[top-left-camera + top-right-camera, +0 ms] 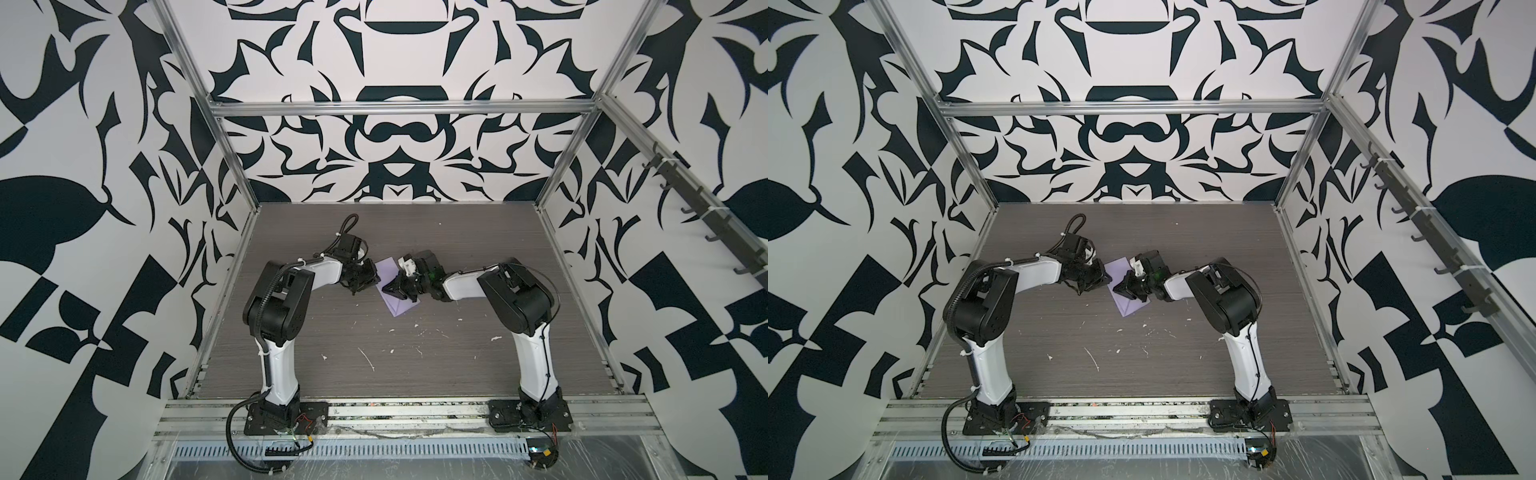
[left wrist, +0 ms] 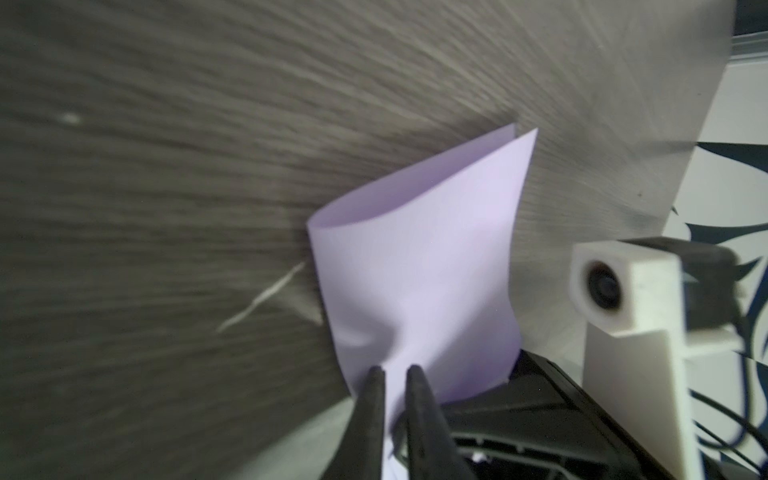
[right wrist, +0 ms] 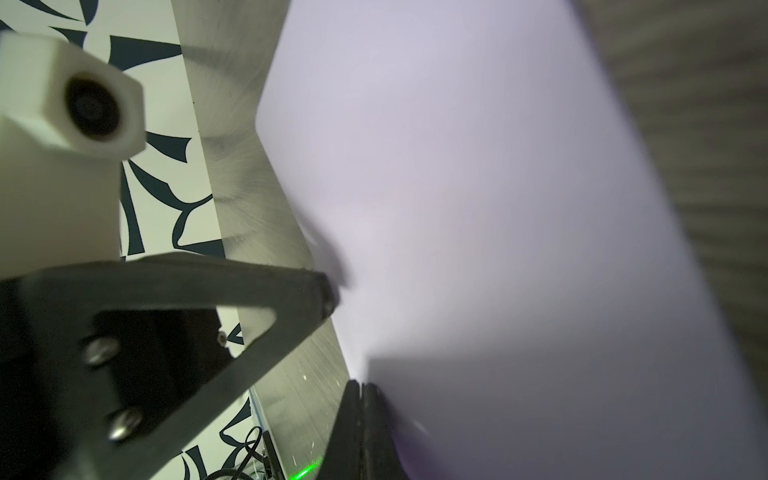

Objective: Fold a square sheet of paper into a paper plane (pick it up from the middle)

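The square sheet of paper (image 1: 401,308) (image 1: 1132,308) is lilac and bent over loosely, with a diagonal crease, at the middle of the grey table. It lies on the table between both grippers. My left gripper (image 1: 377,284) (image 1: 1107,279) (image 2: 395,370) meets it from the left; its jaws stand a narrow gap apart with the sheet (image 2: 415,257) puckered between them. My right gripper (image 1: 389,289) (image 1: 1119,289) (image 3: 360,384) is shut on an edge of the sheet (image 3: 478,208), which curves away from it. The paper plane is not in view.
Small white flecks (image 1: 366,358) are scattered over the front half of the table (image 1: 457,249). Metal frame posts (image 1: 232,166) and patterned walls close in the left, right and back sides. Both arm bases sit on the front rail (image 1: 407,409).
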Motion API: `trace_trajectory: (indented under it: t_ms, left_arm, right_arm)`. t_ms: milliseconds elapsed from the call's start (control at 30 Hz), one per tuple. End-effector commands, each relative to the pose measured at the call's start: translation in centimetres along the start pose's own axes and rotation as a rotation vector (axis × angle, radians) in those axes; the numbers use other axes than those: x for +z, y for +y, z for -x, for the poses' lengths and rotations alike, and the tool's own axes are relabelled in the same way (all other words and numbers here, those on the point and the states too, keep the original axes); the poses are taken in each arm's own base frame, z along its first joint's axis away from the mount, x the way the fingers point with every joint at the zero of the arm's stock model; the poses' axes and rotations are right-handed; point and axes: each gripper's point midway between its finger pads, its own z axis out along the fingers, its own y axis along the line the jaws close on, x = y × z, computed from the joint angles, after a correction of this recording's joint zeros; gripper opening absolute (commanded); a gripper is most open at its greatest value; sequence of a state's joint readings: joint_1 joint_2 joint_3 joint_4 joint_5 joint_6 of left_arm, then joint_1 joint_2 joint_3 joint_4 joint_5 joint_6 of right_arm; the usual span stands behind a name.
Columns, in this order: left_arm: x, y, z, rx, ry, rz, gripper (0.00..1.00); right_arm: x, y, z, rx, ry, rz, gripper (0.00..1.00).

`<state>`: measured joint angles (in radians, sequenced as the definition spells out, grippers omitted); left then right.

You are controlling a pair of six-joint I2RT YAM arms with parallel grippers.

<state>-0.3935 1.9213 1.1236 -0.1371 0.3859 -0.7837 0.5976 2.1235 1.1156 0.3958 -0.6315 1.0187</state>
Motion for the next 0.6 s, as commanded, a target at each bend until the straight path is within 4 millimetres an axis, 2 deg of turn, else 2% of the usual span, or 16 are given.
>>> trace_trajectory:
  t_ms: [0,200,300,400,567]
  left_arm:
    - [-1.9,-1.3,-1.0,-0.013,0.001,-0.064,0.2]
    - [-3.0,-0.4,-3.0,-0.031,0.0,-0.093,0.26]
    - [-3.1,-0.7,-3.5,-0.035,0.0,-0.133,0.27]
    - [-3.0,-1.3,-4.2,-0.032,0.017,-0.2,0.3]
    - [-2.8,-1.2,-5.2,-0.039,0.03,-0.247,0.33]
  right_arm:
    - [0.0,0.1,0.3,-0.016,-0.025,-0.006,0.0]
    - [-0.4,2.2,0.7,-0.033,-0.033,0.049,0.0]
    - [-0.9,3.1,1.0,-0.047,-0.047,0.065,0.0]
    - [-1.1,3.1,0.9,-0.046,-0.049,0.062,0.0]
    - [-1.6,3.2,1.0,-0.042,-0.061,0.071,0.0]
